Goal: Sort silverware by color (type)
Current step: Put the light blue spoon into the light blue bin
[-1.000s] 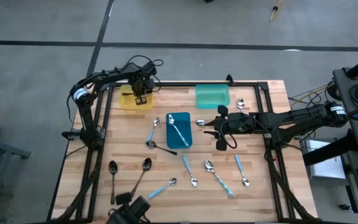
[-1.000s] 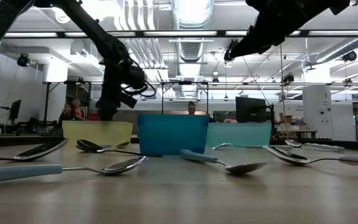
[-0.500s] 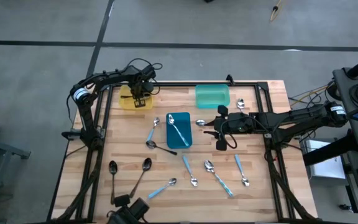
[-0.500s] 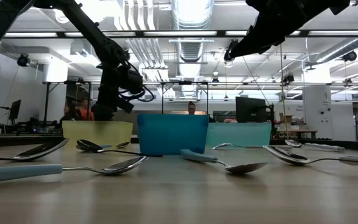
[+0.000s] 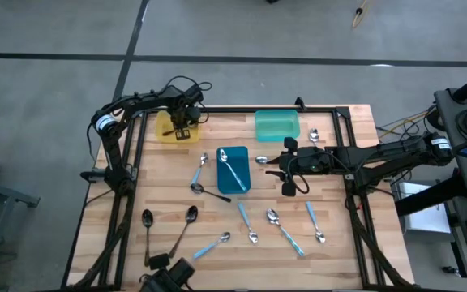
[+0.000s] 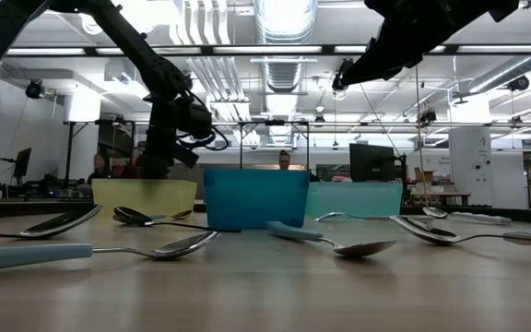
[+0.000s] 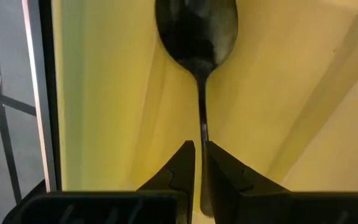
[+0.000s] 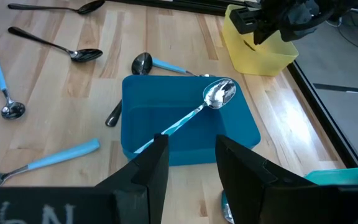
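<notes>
In the yellow tray [image 5: 167, 136] at the table's far left stands my left gripper [image 5: 182, 130], shut on a dark spoon [image 7: 196, 31]. In the low view it dips behind the tray's wall [image 6: 144, 196]. My right gripper [image 5: 272, 166] hangs open over the table just right of the blue tray [image 5: 245, 188], which holds a blue-handled spoon [image 8: 194, 112]. Several spoons lie loose on the wood: dark ones [image 5: 147, 223], blue-handled ones [image 5: 286, 231] and silver ones [image 5: 314, 135]. My left gripper pinches the dark spoon's thin handle [image 7: 201, 127] between its two fingers [image 7: 185, 163], partway along its length. The fingers come from above, pointing steeply down into the yellow tray. The spoon's bowl [image 7: 196, 28] lies over the tray's floor; whether it rests there I cannot tell.
A teal tray [image 5: 276, 125] stands at the far edge, right of centre. The dark frame rails [image 5: 136, 154] run along the table's sides. Bare wood lies between the yellow and teal trays and at the near right corner.
</notes>
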